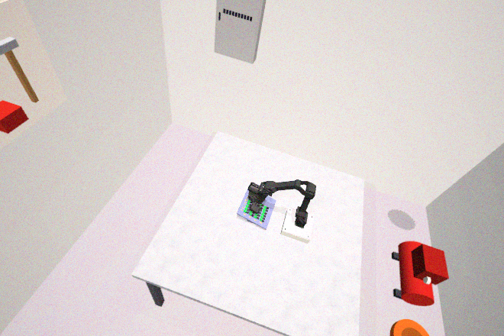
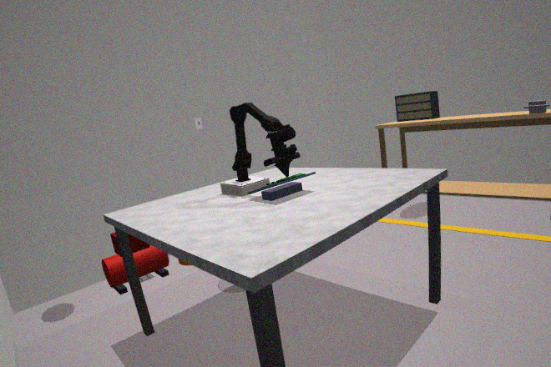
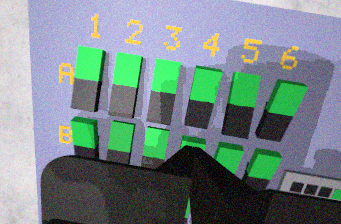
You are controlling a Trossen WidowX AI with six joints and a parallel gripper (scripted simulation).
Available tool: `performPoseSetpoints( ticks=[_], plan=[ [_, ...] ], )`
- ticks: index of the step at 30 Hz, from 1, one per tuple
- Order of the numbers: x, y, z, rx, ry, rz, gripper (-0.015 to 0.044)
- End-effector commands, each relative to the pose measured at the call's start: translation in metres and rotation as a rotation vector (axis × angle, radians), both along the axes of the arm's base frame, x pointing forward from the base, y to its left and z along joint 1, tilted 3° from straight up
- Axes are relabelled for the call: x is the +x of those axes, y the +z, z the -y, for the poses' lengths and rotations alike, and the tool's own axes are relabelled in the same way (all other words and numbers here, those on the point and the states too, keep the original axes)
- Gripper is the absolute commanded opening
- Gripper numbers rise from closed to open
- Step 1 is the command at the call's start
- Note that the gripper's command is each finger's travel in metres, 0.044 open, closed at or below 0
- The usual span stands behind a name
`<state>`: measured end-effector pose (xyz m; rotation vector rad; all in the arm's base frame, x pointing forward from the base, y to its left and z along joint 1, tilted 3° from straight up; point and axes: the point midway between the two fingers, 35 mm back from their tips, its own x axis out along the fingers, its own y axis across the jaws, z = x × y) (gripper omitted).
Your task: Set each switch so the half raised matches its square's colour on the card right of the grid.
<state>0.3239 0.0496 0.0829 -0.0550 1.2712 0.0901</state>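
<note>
The lavender switch panel [image 3: 46,40] [image 1: 241,207] lies on the table, with columns numbered 1 to 6 and rows A and B in the wrist view. Each rocker switch has a green far half and a dark grey near half. Row A switches, such as A1 [image 3: 87,77] and A6 [image 3: 282,110], show in full. My black gripper [image 3: 191,151] [image 1: 254,208] [image 2: 283,171] is shut and empty. Its tip hangs just over switch B4 [image 3: 193,142], hiding most of it. The small card [image 3: 316,189] shows at the lower right, with dark squares and one green square.
The arm stands on a white base plate [image 1: 294,233] [image 2: 241,187] beside the panel. A dark low block [image 2: 281,190] lies by the panel's edge in the exterior view. The table's edges are far from the panel.
</note>
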Motion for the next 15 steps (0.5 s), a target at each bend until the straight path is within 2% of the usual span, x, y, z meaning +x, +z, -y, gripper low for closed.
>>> performPoseSetpoints(
  ticks=[1,15],
  plan=[
    [0.0002,-0.002,0.0006,-0.003,-0.004,-0.004,0.0],
    [0.0008,-0.0038,0.0005,-0.003,-0.004,-0.004,0.0]
  ],
)
